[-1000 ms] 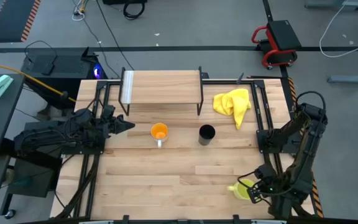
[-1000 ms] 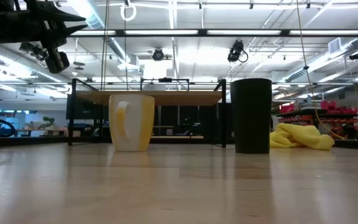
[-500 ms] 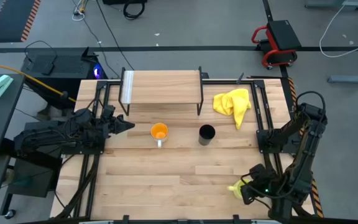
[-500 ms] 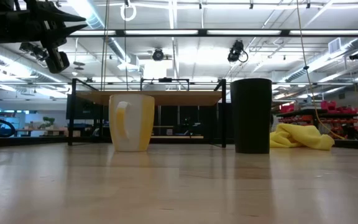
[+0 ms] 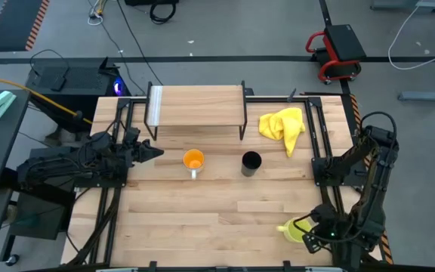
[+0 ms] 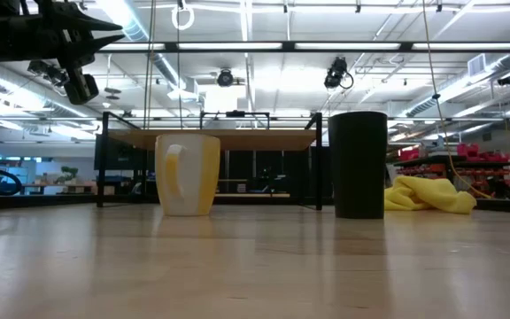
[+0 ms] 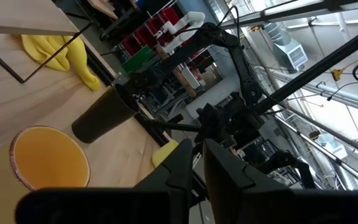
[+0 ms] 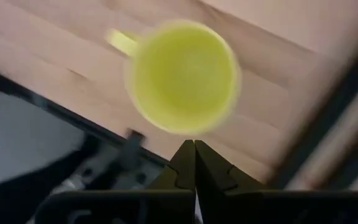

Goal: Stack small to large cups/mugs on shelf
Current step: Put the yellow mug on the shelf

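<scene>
Approaching the yellow-green mug (image 8: 183,76) is the step judged to be in hand: the right tool (image 8: 195,163) hangs directly above it at the near right corner of the table (image 5: 225,219), fingers pressed together and gripping nothing. For a sound pickup the fingers would need to part first, then descend with one finger inside the rim and one outside the wall, on a side away from the handle. The mug sits close to the table edge, so a nudge outward risks loss over the side; a straight vertical descent is advised.

The left tool (image 5: 157,151) waits raised over the left side of the table, fingers slightly open and empty.

Condition of items: yellow-green mug upright, empty, handle intact. The orange-inside mug (image 5: 193,161) and black cup (image 5: 251,162) stand upright, apart from each other, just before the shelf (image 5: 196,105), whose wooden top carries nothing. A yellow cloth (image 5: 283,126) lies beside the shelf.
</scene>
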You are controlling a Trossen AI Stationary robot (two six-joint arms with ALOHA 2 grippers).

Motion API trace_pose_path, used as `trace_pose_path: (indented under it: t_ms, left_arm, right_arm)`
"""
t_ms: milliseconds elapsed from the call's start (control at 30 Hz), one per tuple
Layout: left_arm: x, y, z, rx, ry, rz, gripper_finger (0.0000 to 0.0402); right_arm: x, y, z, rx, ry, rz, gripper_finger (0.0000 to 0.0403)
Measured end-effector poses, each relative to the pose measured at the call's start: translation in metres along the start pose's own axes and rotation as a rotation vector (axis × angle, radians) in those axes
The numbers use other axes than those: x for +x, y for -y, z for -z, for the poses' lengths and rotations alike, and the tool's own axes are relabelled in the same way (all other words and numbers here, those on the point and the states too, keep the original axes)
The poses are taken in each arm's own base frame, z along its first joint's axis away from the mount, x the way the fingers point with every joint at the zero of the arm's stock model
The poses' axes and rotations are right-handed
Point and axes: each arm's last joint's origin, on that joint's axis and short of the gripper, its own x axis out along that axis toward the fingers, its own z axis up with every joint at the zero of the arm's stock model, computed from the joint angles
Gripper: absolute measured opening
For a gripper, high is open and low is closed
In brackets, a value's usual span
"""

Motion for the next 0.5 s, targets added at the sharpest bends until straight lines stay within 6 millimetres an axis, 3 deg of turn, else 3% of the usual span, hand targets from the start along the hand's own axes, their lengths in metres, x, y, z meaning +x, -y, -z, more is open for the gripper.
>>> trace_pose_path:
  t_ms: [133, 500]
  left_arm:
    - [0.0, 0.0, 0.0, 0.002, 0.0, 0.0, 0.0048]
    - [0.0, 0.0, -0.001, 0.011, 0.018, -0.013, 0.0039]
  right_arm:
    - [0.003, 0.009, 0.011, -0.035, -0.021, 0.048, 0.0003]
    - [0.053, -0.005, 0.028, -0.056, 0.092, 0.155, 0.0003]
